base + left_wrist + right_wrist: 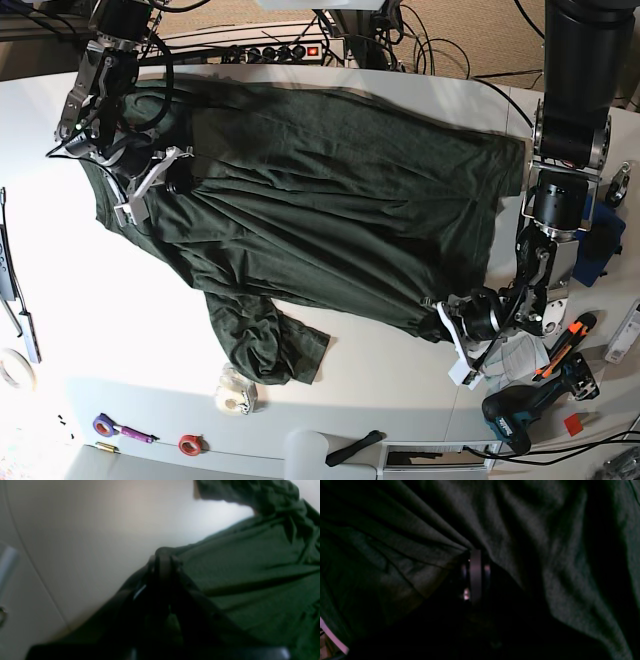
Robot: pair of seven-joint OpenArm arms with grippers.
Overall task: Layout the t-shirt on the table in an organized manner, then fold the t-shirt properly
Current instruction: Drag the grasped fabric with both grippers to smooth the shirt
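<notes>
The left wrist view is looking soft and blurred throughout; the left pincer (163, 560) is showing as a dark, unfocused mass, while the white bench (87, 530) above and left of it is glowing with a pale glare. The right wrist view is sitting very dim, the t-shirt (520, 530) around the right pincer (475, 565) sinking into near-black shadow below it. The base view is appearing unevenly lit but sharp.

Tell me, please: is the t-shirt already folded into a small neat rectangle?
No, in the base view the t-shirt lies spread wide across the table, with one sleeve crumpled at its near edge.
</notes>
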